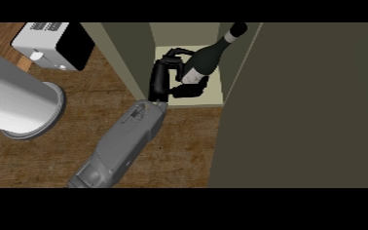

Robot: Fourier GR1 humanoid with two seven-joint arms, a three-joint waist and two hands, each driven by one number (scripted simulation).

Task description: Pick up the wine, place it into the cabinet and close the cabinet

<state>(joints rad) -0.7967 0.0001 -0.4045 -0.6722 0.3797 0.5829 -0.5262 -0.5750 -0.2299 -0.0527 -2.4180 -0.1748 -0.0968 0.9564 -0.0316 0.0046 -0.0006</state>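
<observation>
one forearm enters from the lower edge and ends in a black hand (164, 80) reaching into the open cabinet (185, 48). which arm it is can't be fully settled from this view; it comes in left of centre and no second hand shows, so i read it as the left hand and treat the right as out of view.

the wine bottle (208, 58) is inside the cabinet opening, over the pale shelf. it is tilted, not upright: base low beside the hand, neck running up and to the right, dark cap near the cabinet's upper right inner edge. the long axis runs diagonally from lower left to upper right in the view.

the hand sits on the bottle's left and lower side, fingers and thumb curled round the lower body near the pale label, so it is gripping the bottle. the bottle lies just right of the palm, touching it.

judgement: the place step is in progress and the bottle is not yet released. whether the base rests on the shelf can't be told. the big dark panel at right looks like the open cabinet door (302, 107), just beside the bottle's neck.

on the wooden counter (86, 102), well apart at left, are a grey round pot (25, 105) and a white and black appliance (54, 44).
</observation>
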